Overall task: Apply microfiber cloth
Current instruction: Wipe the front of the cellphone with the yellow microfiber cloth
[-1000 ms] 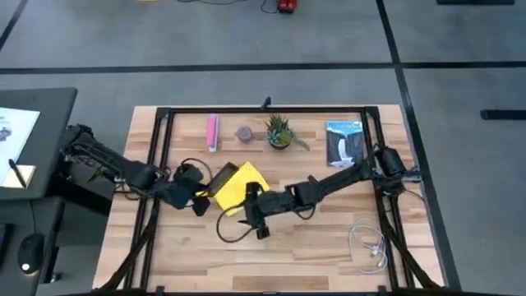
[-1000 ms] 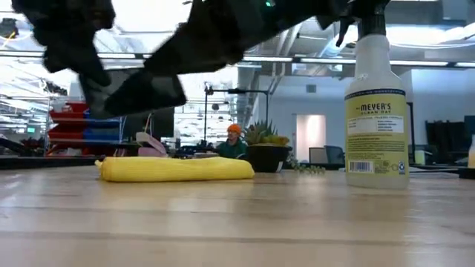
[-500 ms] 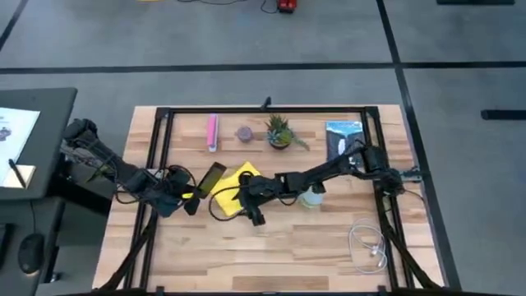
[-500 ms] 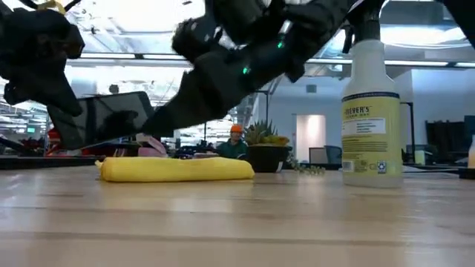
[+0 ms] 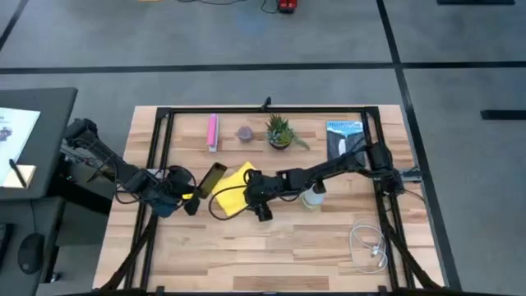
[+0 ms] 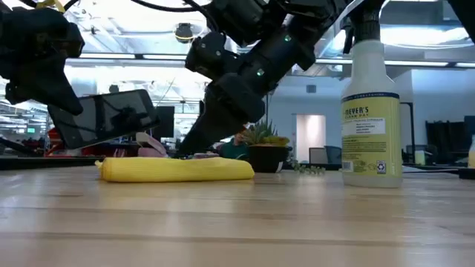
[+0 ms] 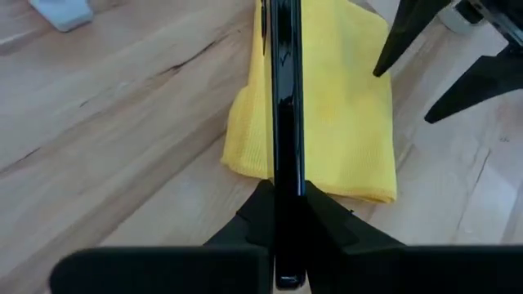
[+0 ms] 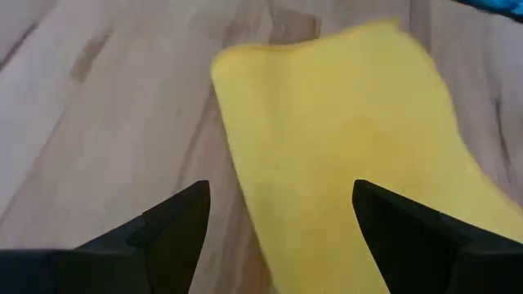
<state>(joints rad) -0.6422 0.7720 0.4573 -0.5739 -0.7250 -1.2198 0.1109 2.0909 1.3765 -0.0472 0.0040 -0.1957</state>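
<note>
1 microfiber cloth (image 5: 233, 188), 1 phone (image 5: 212, 178), 2 end effectors: left (image 5: 191, 201), right (image 5: 251, 194)

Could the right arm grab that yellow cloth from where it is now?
Probably yes: the right gripper hangs open right over the microfiber cloth, nothing between them.
</note>
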